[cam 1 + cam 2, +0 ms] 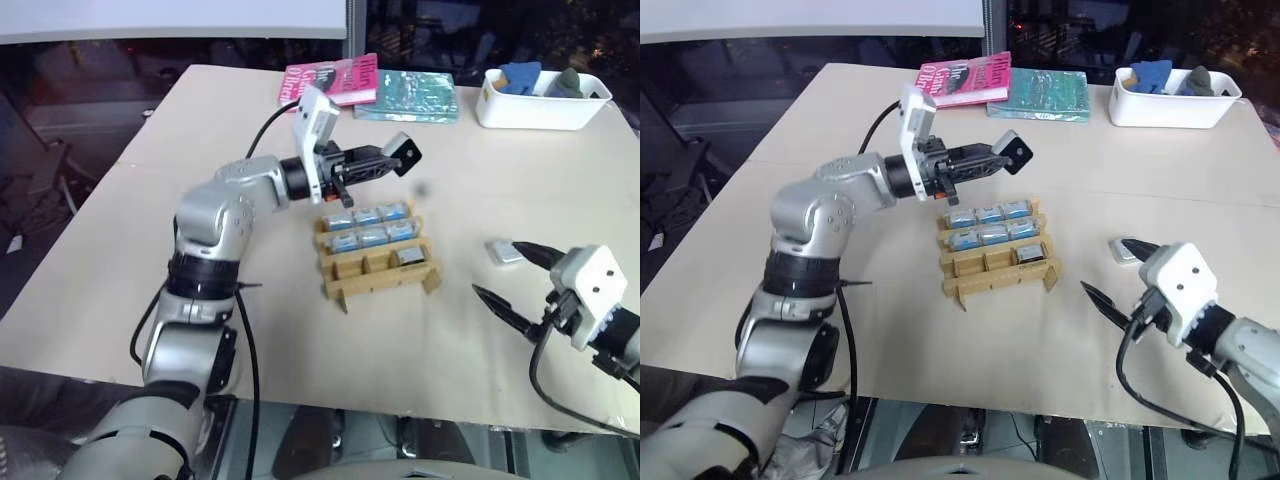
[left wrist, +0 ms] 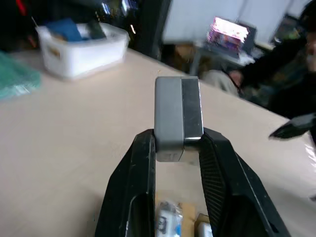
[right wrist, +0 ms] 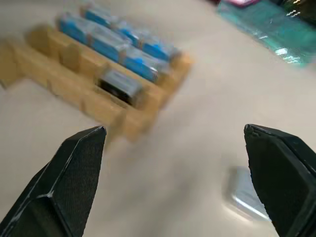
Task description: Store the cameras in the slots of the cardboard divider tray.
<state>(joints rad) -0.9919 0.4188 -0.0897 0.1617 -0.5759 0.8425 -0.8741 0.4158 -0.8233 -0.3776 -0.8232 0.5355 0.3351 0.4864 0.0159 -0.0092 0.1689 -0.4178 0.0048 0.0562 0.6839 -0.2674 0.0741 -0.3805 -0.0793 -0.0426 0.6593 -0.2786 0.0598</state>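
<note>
Beige table (image 1: pixel 200 200): my left gripper (image 1: pixel 392 160) pinches a camera (image 1: pixel 404 152) by its flat sides above the tray (image 1: pixel 378 268), rigid, light, smooth, likely slippery; right gripper (image 1: pixel 512 280) gapes empty near a loose camera (image 1: pixel 503 252).

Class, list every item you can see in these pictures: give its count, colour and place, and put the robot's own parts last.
Cardboard divider tray: one, brown, table centre.
Cameras in tray: seven, silver-blue; far and middle rows full, one in the near row's right slot.
Held camera: one, grey, above the tray's far side.
Loose camera: one, silver, right of tray.
Books: two, pink and teal, far edge.
Bin: one, white, far right, holding blue and grey cloth.
Person: one, dark clothing, beyond the table.
Left gripper: fingers shut on the held camera.
Right gripper: fingers open, near the loose camera.
</note>
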